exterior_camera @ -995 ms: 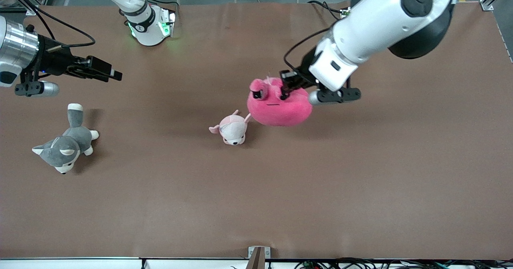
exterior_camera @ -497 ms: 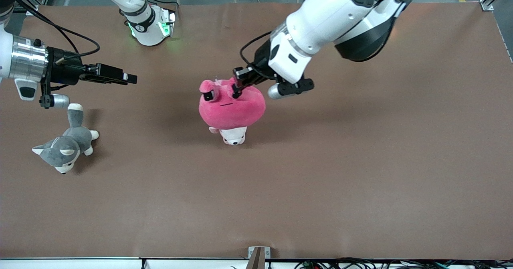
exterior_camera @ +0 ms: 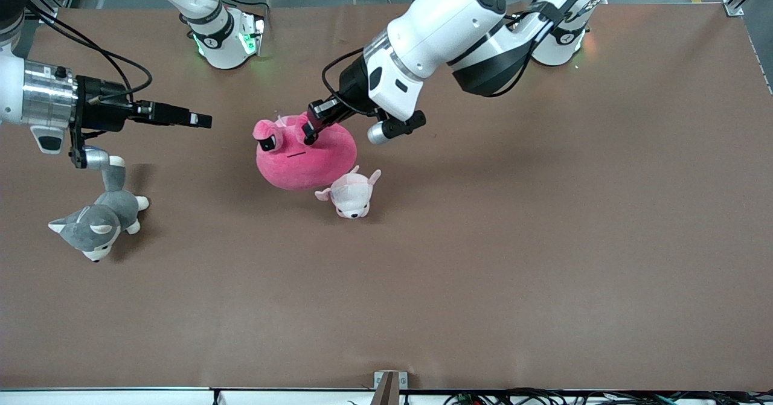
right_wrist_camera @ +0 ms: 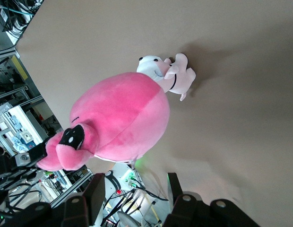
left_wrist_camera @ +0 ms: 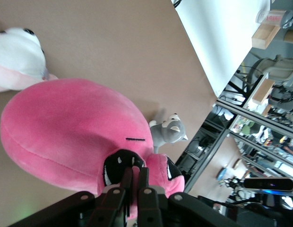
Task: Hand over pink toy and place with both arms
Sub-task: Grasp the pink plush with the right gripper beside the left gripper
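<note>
The pink toy (exterior_camera: 305,159) is a large hot-pink blob plush with dark eyes, and it hangs in the air over the middle of the table. My left gripper (exterior_camera: 309,128) is shut on its top, between the eyes. The left wrist view shows the jaws pinched on the plush (left_wrist_camera: 71,130) by the dark eye. My right gripper (exterior_camera: 202,119) is open and empty, level with the toy toward the right arm's end of the table, apart from it. The right wrist view shows the toy (right_wrist_camera: 120,118) ahead of the spread fingers (right_wrist_camera: 97,191).
A small pale pink-and-white plush (exterior_camera: 350,194) lies on the table just beside and below the pink toy. A grey-and-white husky plush (exterior_camera: 99,215) lies near the right arm's end, under the right wrist. The arm bases stand along the table's top edge.
My left arm has carried the pink toy across the small pale plush toward the right gripper. My right gripper has reached a little toward the toy.
</note>
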